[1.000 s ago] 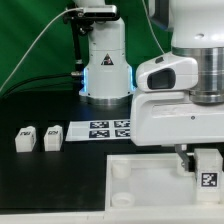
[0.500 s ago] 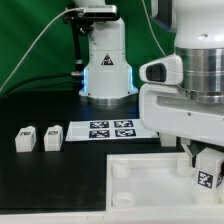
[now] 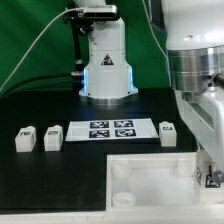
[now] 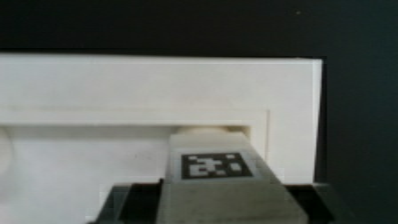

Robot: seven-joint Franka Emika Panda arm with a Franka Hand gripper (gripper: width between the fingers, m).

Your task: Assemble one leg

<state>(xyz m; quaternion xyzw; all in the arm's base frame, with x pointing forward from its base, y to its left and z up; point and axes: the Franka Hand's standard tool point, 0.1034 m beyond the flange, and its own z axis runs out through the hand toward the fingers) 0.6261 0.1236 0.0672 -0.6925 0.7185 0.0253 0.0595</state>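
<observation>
Pincer (image 4: pixel 214 190) clenched around a small white plastic tagged leg (image 4: pixel 214 165).
It stood in the large white square tabletop's (image 3: pixel 150 170) corner.

The scene is evenly and brightly lit. A blue glow is seen on the arm's base (image 3: pixel 106 72), behind the marker board (image 3: pixel 110 128). White surfaces are nearly washed out against the black table (image 3: pixel 60 180). Both views are soft and grainy; in the wrist view the tabletop (image 4: pixel 107 90) is blurred.
</observation>
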